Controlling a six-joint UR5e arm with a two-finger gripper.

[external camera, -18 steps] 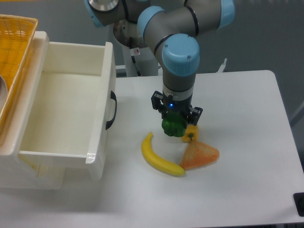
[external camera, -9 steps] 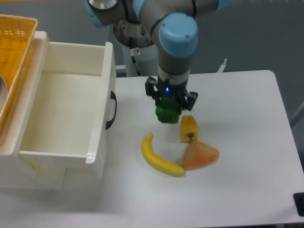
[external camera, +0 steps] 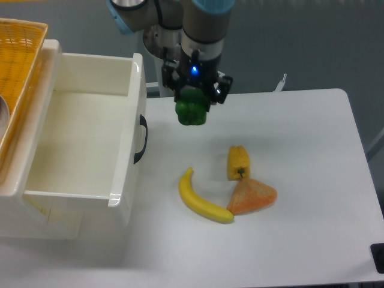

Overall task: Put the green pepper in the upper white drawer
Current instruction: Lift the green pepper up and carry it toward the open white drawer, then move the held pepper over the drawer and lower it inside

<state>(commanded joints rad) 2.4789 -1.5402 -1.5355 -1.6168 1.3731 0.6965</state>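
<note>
My gripper (external camera: pixel 192 101) is shut on the green pepper (external camera: pixel 191 111) and holds it in the air above the table, just right of the upper white drawer (external camera: pixel 129 180). The drawer stands pulled open at the left, its inside bare, with a curved black handle (external camera: pixel 141 139) on its front. The pepper hangs a little right of the drawer's front wall and above the height of its rim.
On the table lie a banana (external camera: pixel 201 198), a yellow pepper (external camera: pixel 238 162) and an orange wedge-shaped item (external camera: pixel 252 195), front right of the gripper. A woven yellow basket (external camera: pixel 18 66) sits on top at the far left. A small black object (external camera: pixel 378 257) is at the right edge.
The gripper has lifted the green pepper up off the table from beside the yellow pepper and carried it back and to the left, toward the drawer.
</note>
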